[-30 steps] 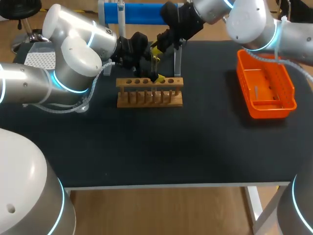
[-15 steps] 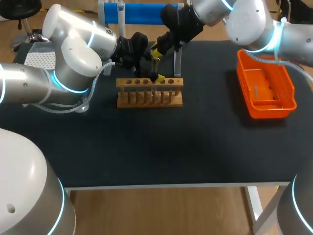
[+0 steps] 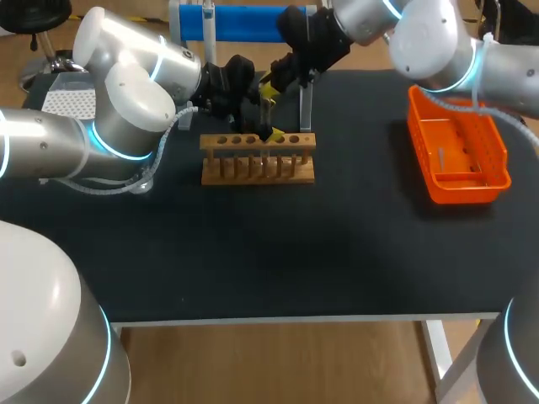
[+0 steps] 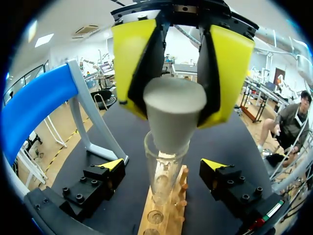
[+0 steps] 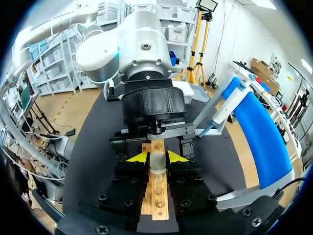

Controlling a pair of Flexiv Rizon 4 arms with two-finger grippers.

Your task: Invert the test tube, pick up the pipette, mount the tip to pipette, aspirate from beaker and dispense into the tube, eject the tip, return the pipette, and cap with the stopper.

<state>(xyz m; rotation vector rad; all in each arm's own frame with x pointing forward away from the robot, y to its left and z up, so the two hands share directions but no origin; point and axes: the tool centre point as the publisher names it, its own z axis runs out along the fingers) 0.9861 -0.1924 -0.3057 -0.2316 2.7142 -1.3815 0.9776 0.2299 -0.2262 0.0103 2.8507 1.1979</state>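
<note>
A clear test tube (image 4: 161,182) stands upright in the wooden rack (image 3: 257,160). My right gripper (image 5: 157,157) is shut on a grey stopper (image 4: 173,115), which sits at the tube's mouth; its large yellow fingers (image 4: 129,63) fill the left wrist view. My left gripper (image 4: 164,166) is open, its yellow tips wide apart on either side of the tube and not touching it. In the head view both grippers meet over the rack, the left (image 3: 261,126) just below the right (image 3: 268,89). The pipette (image 5: 220,115) hangs on the blue stand (image 3: 240,21).
An orange basket (image 3: 459,156) lies at the table's right side. The rack has several empty holes (image 5: 156,201). A white tip box (image 3: 63,101) shows behind my left arm. Bare black tabletop (image 3: 278,252) stretches in front of the rack.
</note>
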